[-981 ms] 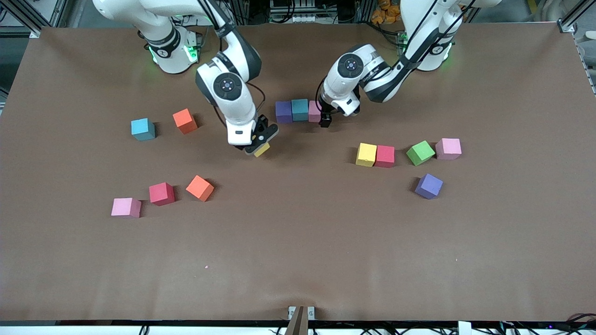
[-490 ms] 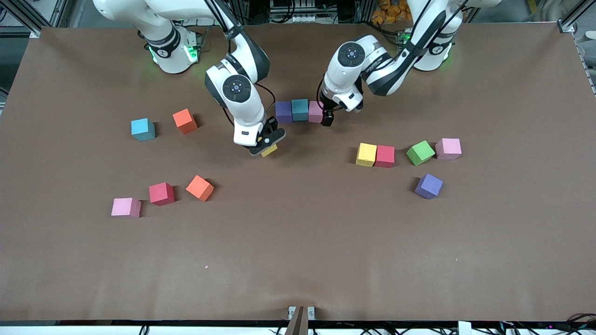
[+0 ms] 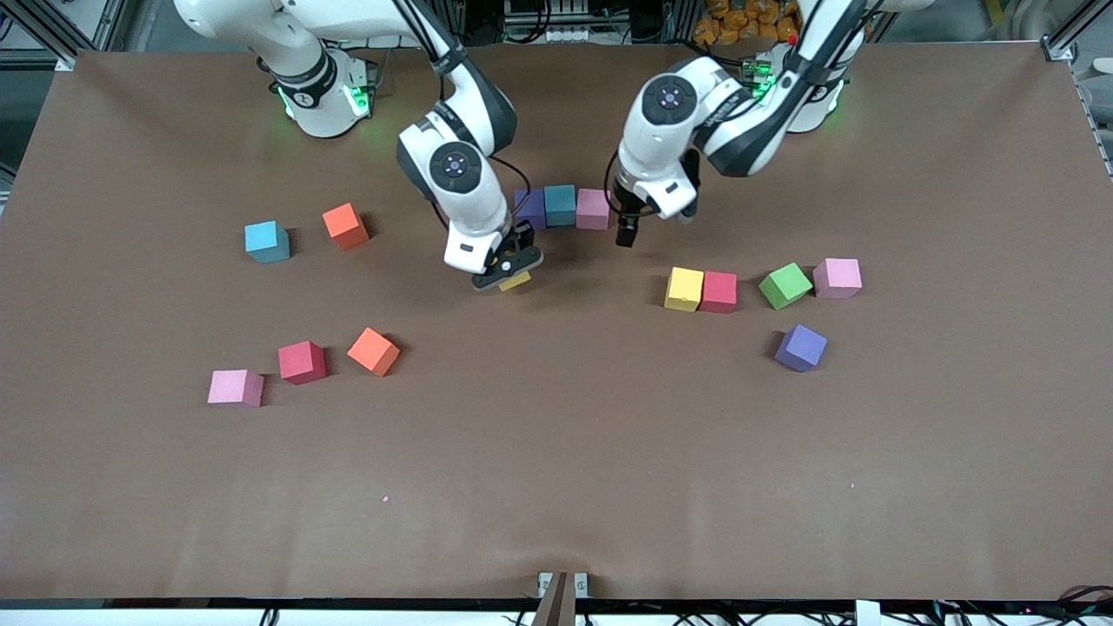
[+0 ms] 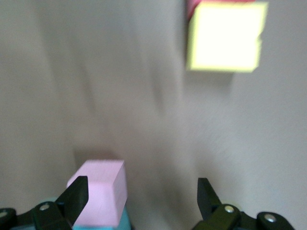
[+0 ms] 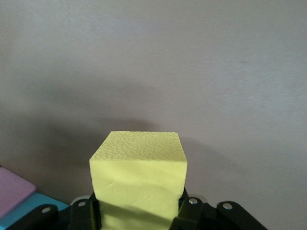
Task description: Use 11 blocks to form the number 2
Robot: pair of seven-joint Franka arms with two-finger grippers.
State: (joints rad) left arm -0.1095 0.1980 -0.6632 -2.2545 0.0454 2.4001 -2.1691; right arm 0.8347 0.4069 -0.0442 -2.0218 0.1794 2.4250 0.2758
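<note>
Your right end effector (image 3: 513,271) is clamped on a yellow cube (image 3: 516,280), carrying it low over the desk (image 3: 556,469) just in front of the started row. In the right wrist view that cube (image 5: 139,179) sits square between the jaws, its pebbled foam face showing a slight crease, so I'd judge it light, a bit squashy and grippy rather than slick. Hold it on two flat opposite faces, mid-height, and don't squeeze hard.

Your left end effector (image 3: 628,233) hangs with its jaws wide apart and nothing in them, just beside the pink cube (image 3: 593,209) at the row's end toward the left arm.

That row is the digit's beginning: purple cube (image 3: 530,209), teal-blue cube (image 3: 560,204) and the pink one, abutting. Only three of the eleven are placed, so the number 2 is barely begun.

Loose stock, toward the left arm's end: a second yellow cube (image 3: 684,289) touching a red cube (image 3: 719,291), a green cube (image 3: 784,285) beside another pink cube (image 3: 837,277), and a purple cube (image 3: 800,347) nearer the camera. Toward the right arm's end: a light blue cube (image 3: 266,241), two orange cubes (image 3: 345,225) (image 3: 373,351), a red cube (image 3: 302,362) and a pink cube (image 3: 235,387).

No brand, label or writing is readable on any cube.
</note>
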